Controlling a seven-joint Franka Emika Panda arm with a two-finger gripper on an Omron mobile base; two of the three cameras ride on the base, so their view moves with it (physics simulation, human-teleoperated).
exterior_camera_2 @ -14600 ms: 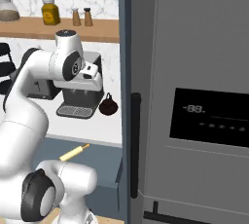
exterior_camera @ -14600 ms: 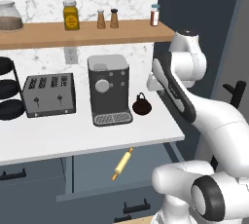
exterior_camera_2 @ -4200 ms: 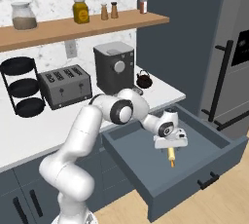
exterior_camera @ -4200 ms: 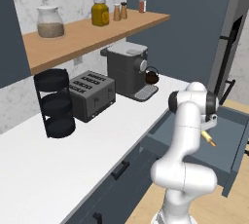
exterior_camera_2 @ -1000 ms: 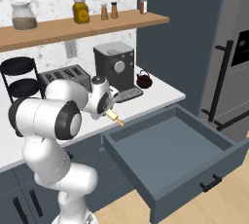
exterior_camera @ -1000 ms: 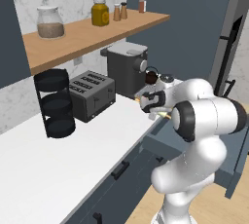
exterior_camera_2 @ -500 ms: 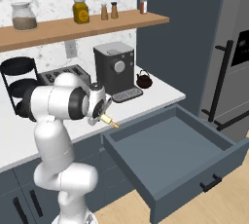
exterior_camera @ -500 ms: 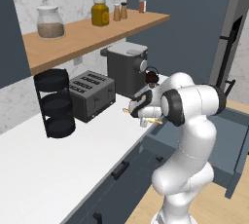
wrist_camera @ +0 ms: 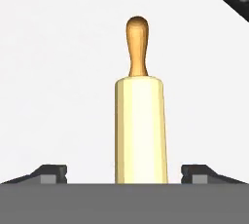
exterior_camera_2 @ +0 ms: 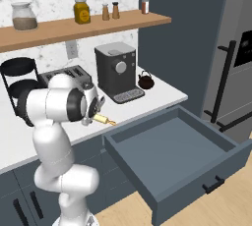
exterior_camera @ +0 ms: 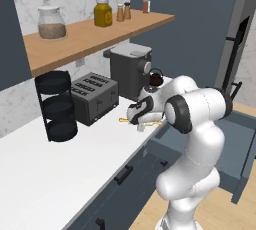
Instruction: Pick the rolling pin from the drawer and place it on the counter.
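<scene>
With its fingers spread wide of the slim tan-yellow wooden rolling pin point(wrist_camera: 140, 121), lying on the white surface point(exterior_camera: 45, 174) before the toaster point(exterior_camera: 94, 97), the end effector point(wrist_camera: 124, 173) needed a straight withdrawal.

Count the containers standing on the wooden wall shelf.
5, all on the wooden shelf: a big glass jar at the far left, an amber jar, two small shakers side by side, and a blue-capped bottle rightmost.

The rolling pin point(wrist_camera: 140, 121) runs off the hand view's bottom edge, near handle hidden.
</scene>
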